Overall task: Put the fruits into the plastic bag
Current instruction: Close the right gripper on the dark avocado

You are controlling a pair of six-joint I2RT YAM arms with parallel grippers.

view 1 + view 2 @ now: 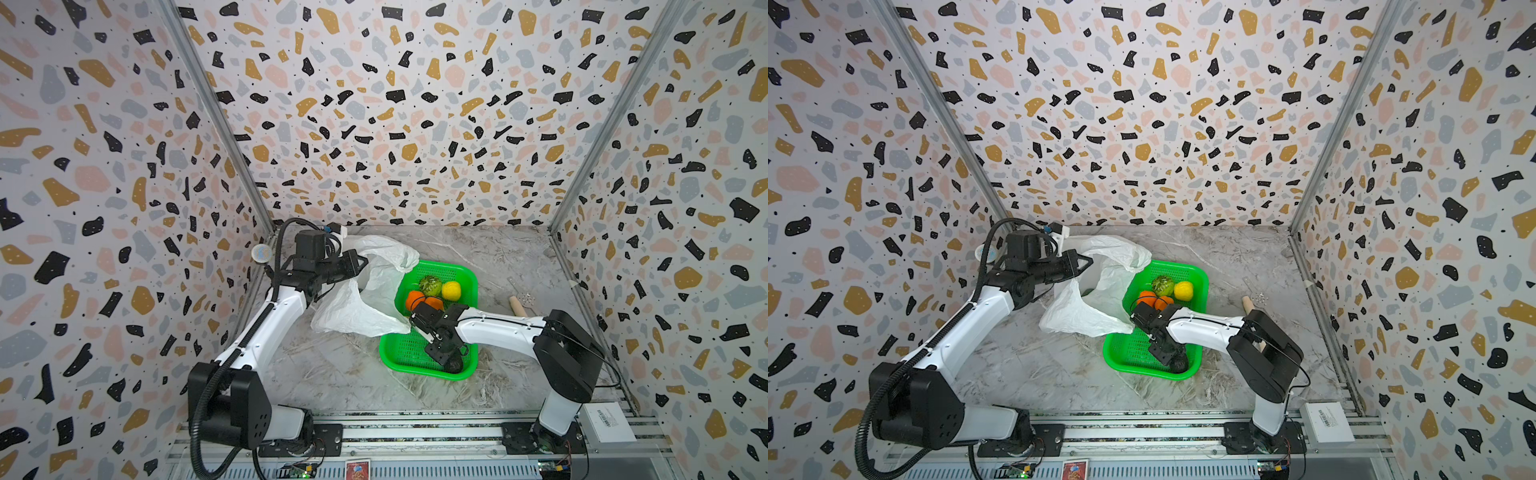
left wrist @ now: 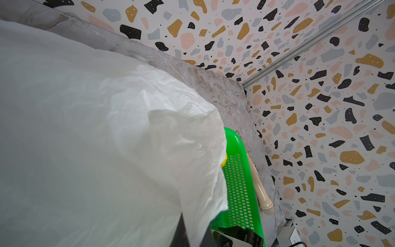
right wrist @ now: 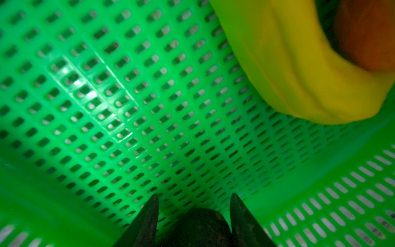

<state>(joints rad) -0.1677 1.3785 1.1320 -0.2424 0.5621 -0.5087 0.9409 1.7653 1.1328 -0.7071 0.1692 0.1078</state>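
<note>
Right gripper [image 1: 451,359] [image 3: 194,205]: reaches down into the near corner of the tray, nearest the robot's base. Its jaws stand partway apart, one on each side of the avocado. I cannot tell whether they press on it.
Avocado [image 1: 456,365] [image 3: 201,226]: dark green, lying on the tray floor against the near rim, between the two dark fingertips [image 3: 149,216] in the right wrist view.
Banana [image 3: 288,74]: yellow, lying on the tray floor beyond the avocado and apart from it. It is touching an orange fruit in the right wrist view and is hidden under the right arm in both top views.
Tray [image 1: 403,349] [image 1: 1129,349]: bright green and perforated, resting on the marble table [image 1: 332,374]. Its near half is bare apart from the avocado.
Oranges [image 1: 414,300]: two, side by side in the far half of the tray, just past the right wrist.
Bumpy green fruit [image 1: 430,285]: behind the oranges, near the far rim.
Lemon [image 1: 451,290]: just beside the bumpy green fruit, on its right in both top views.
Plastic bag [image 1: 374,307] [image 2: 85,128]: white and crinkled, left of the tray. Its lower edge overlaps the tray's left rim and its upper part is lifted off the table.
Left gripper [image 1: 360,262] [image 1: 1086,262]: raised at the far left, jaws pinched together on the top of the plastic bag.
Wooden stick [image 1: 517,306] [image 2: 261,188]: beige, on the table to the right of the tray, apart from it.
</note>
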